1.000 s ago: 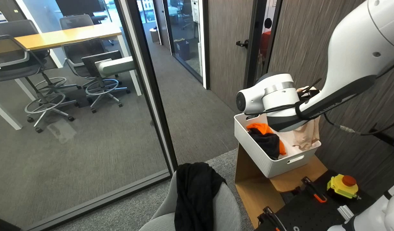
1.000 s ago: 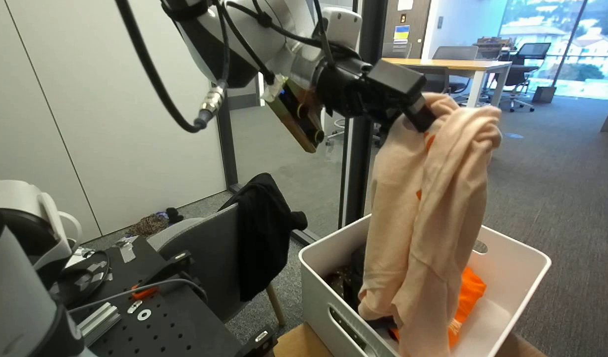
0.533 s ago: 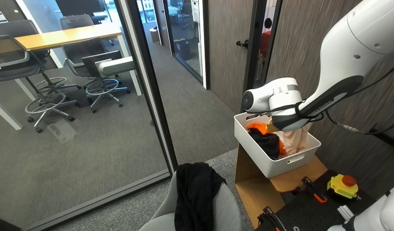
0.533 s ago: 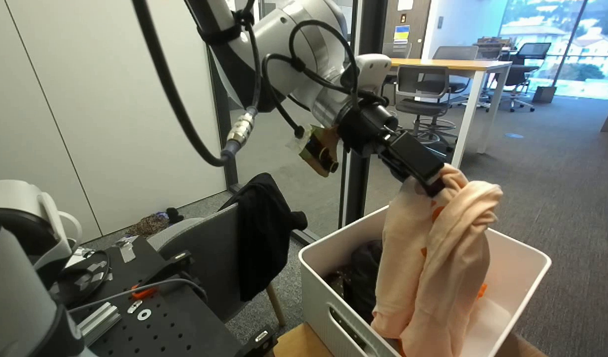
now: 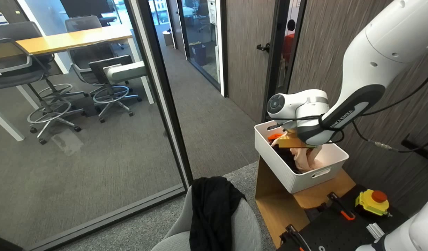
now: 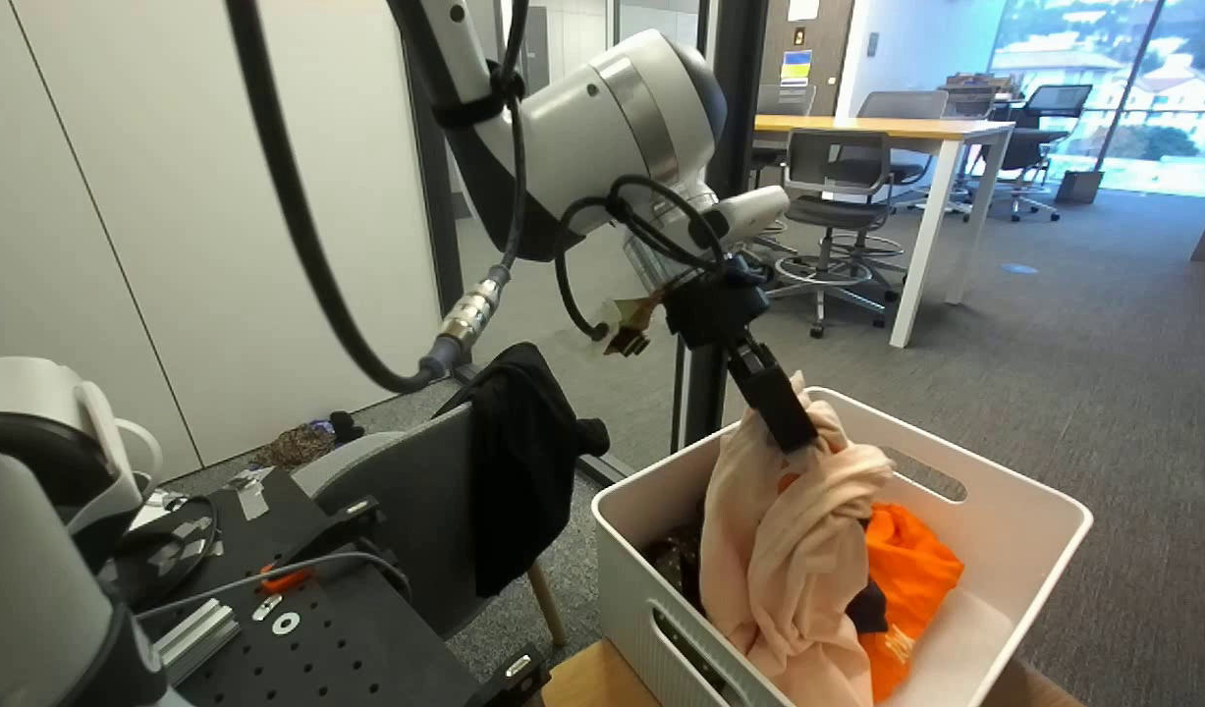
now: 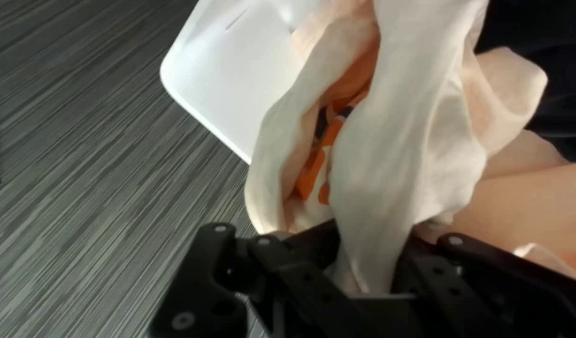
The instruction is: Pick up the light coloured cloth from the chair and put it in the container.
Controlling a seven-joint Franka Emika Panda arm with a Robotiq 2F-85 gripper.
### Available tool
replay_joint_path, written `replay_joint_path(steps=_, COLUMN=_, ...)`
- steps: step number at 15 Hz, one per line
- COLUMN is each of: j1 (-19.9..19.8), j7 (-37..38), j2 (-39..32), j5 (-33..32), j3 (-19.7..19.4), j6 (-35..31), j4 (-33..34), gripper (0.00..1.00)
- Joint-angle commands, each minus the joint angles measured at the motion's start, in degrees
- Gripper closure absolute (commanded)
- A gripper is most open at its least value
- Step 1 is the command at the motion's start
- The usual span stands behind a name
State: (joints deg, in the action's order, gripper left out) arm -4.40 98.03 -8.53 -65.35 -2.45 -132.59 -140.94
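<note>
The light coloured cloth, pale peach with orange marks, hangs bunched from my gripper in an exterior view [image 6: 789, 579]. Its lower part lies inside the white container [image 6: 1005, 511]. The gripper [image 6: 796, 440] points down over the container, shut on the cloth's upper end. In an exterior view the cloth [image 5: 304, 162] and container [image 5: 275, 158] show below the arm; the gripper is hidden there. In the wrist view the cloth [image 7: 391, 141] runs between the fingers [image 7: 374, 230], and the container's wall [image 7: 226, 75] shows beyond. The grey chair [image 5: 247, 223] carries a black cloth [image 5: 210, 216].
An orange cloth [image 6: 906, 579] and dark cloth lie in the container. The container stands on a wooden stand [image 5: 282, 209]. A black perforated board [image 6: 337, 638] with tools and a yellow box with a red button [image 5: 372, 202] are nearby. A glass partition stands behind the chair.
The gripper has moved down and across the container with the light cloth, lowering it further inside. The cloth has bunched up, and more of the orange cloth shows beside it.
</note>
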Motion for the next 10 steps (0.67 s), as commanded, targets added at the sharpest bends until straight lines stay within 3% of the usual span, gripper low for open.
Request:
replay_joint_path(steps=1, j1=-2.2, j7=-0.6, j2=0.6, j5=3.7, j3=-2.2, j6=-9.1, j4=-2.9, gripper=0.93)
replay_joint_path(steps=10, j1=-4.7, j7=0.4, j2=-0.9, j5=4.9, j3=-7.2, j6=-21.2, j4=-7.6, gripper=0.93)
